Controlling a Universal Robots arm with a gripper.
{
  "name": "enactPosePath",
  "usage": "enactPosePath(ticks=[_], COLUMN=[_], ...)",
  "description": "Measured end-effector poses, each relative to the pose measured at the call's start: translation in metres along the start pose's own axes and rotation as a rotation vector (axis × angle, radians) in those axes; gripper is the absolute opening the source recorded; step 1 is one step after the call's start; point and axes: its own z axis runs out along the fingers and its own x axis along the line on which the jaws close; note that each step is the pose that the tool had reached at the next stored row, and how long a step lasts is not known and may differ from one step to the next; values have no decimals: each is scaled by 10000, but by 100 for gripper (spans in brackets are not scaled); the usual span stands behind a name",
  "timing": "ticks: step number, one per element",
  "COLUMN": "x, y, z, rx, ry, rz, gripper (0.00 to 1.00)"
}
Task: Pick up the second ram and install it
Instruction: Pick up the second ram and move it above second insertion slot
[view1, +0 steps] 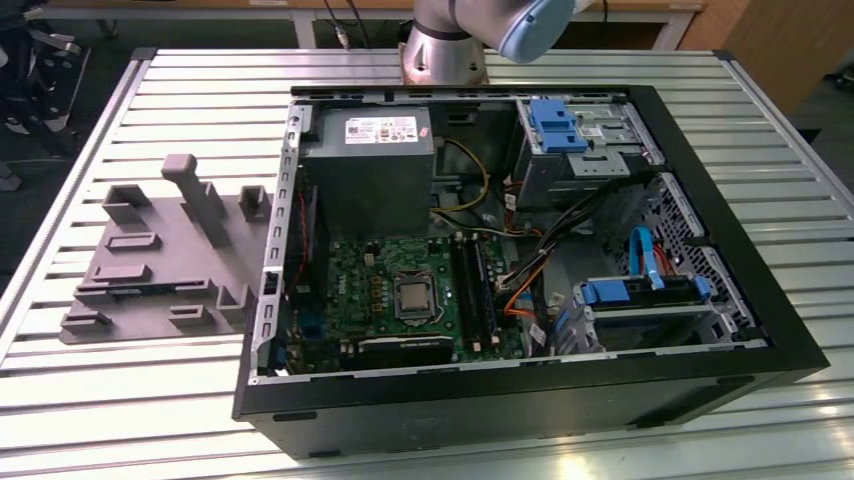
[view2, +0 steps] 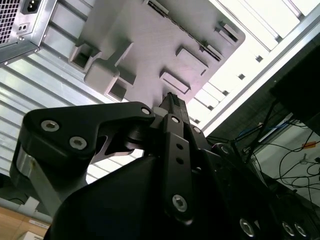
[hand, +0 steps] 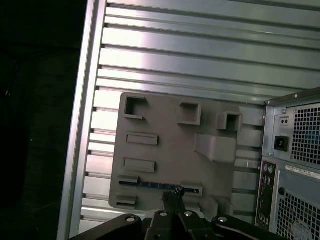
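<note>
Second ram (hand: 150, 184): thin blue-green stick, apparently on edge in a slot of the grey holder tray (hand: 165, 145). The tray lies on the slatted table (view1: 160, 400), at the exterior view's left of the open computer case (view1: 787, 330).

Gripper (hand: 173, 193): above the tray near the stick's end, fingers together, holding nothing.

Judgement: light, stiff, fragile. Pinch the flat faces mid-length at the upper edge, clear of the contacts.

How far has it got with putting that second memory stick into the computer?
Nothing looks done yet. The second ram lies in the grey holder tray, not yet lifted. The pincer hangs above it, shut and empty. Lifting the stick and seating it on the motherboard are left.
</note>
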Motion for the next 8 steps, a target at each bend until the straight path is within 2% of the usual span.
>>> enactPosePath(ticks=[8], x=[2], y=[-1], z=[1], rx=[18], ry=[6], rz=[-85], gripper=[11])
